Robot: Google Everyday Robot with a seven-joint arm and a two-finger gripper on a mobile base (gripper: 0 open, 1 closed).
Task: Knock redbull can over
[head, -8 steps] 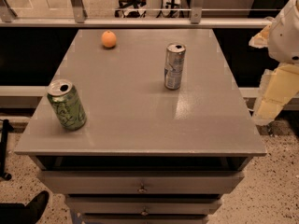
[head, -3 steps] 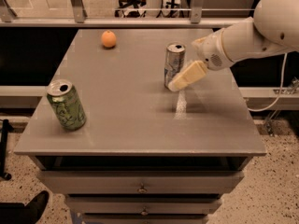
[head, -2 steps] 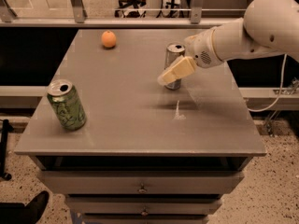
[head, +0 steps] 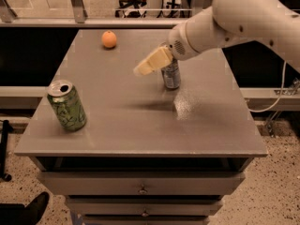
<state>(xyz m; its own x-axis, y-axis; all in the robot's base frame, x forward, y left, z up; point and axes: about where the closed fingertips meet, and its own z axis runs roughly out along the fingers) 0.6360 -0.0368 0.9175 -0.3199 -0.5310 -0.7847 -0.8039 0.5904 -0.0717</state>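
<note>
A grey worktop (head: 136,130) seen from above and in front, with drawers (head: 140,184) beneath it. The redbull can (head: 172,77), slim and silver with blue patches, is tipping to the left, right of centre, towards the back of the worktop. A white robot arm (head: 234,13) reaches in from the upper right. Its cream-coloured claw (head: 143,68) hangs in front of the can's upper part, hiding the can's top, and points left and slightly down. The claw is spread; whether it touches the can cannot be told. A wider green patterned can (head: 67,105) stands near the front left edge, well apart. A small orange fruit (head: 109,39) rests at the back left.
</note>
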